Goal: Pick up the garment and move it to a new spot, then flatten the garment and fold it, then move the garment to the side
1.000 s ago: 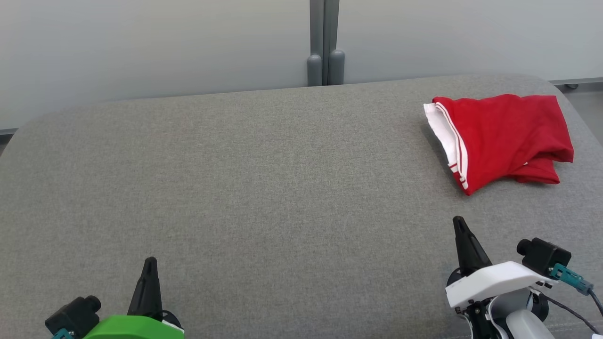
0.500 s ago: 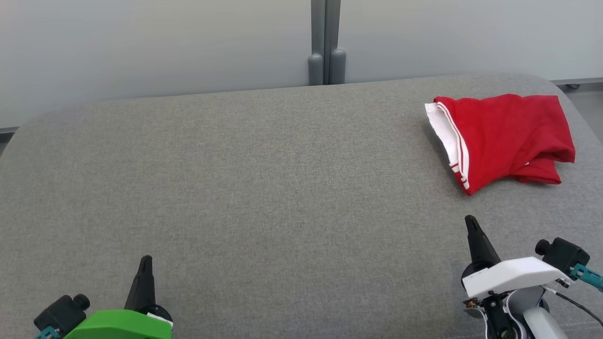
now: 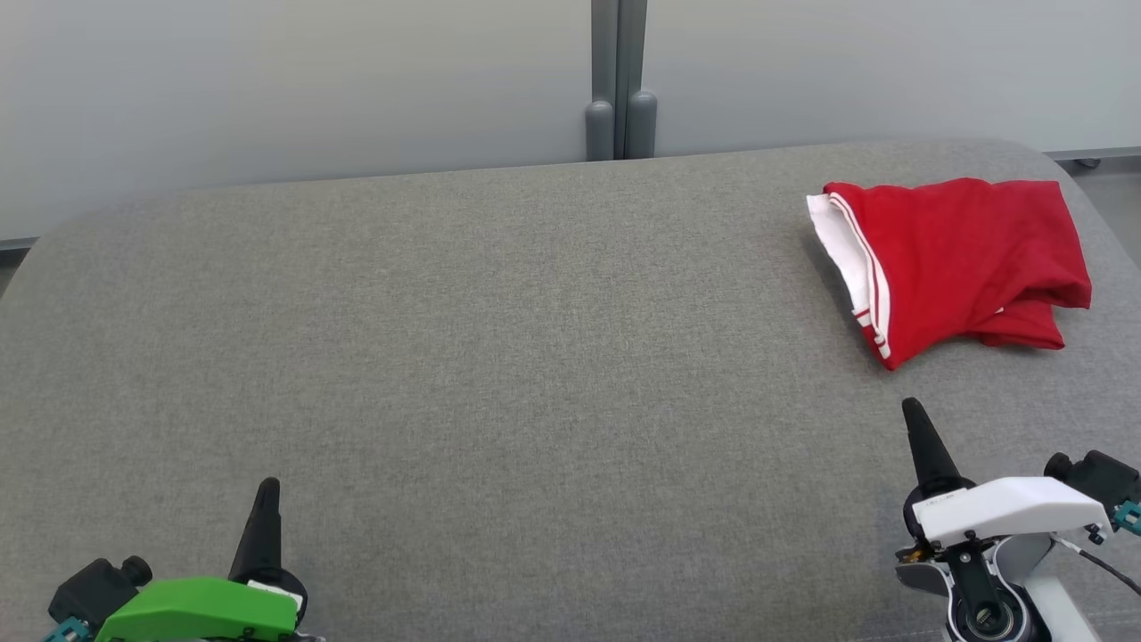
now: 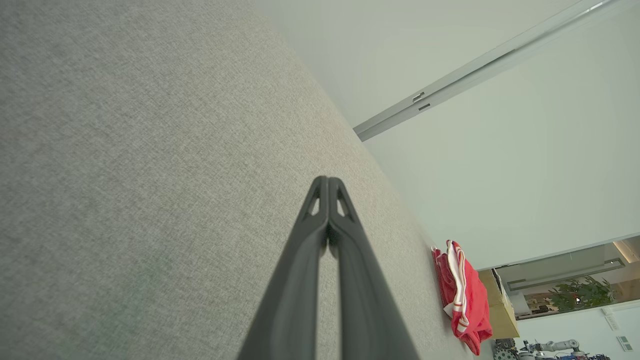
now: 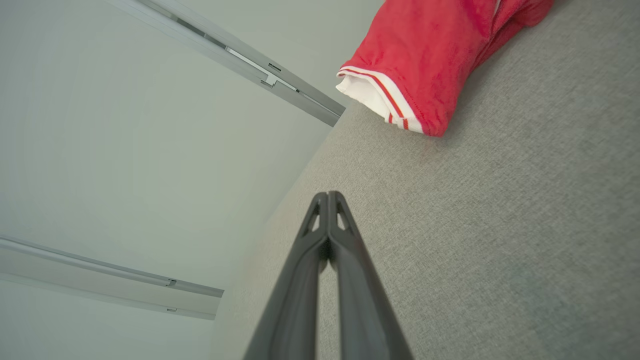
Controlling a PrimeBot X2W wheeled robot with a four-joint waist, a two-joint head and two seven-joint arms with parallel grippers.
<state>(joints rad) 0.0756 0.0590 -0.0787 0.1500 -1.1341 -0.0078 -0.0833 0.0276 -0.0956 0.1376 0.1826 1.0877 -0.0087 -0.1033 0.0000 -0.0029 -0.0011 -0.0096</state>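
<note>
The garment (image 3: 958, 263) is red with a white, red-striped band, lying bunched at the far right of the grey padded table (image 3: 499, 357). It also appears in the left wrist view (image 4: 462, 297) and the right wrist view (image 5: 430, 65). My right gripper (image 3: 911, 408) is shut and empty, hovering just in front of the garment without touching it. My left gripper (image 3: 267, 486) is shut and empty at the lower left, far from the garment. Both wrist views show the fingers (image 4: 327, 225) (image 5: 327, 235) pressed together.
A pale wall with a grey vertical post (image 3: 617, 80) stands behind the table. The table's right edge runs close past the garment, with floor (image 3: 1114, 192) beyond it. Wide bare fabric lies between the two grippers.
The right gripper has shifted right and slightly farther forward toward the garment. The left gripper has drifted a little left. The garment lies as before.
</note>
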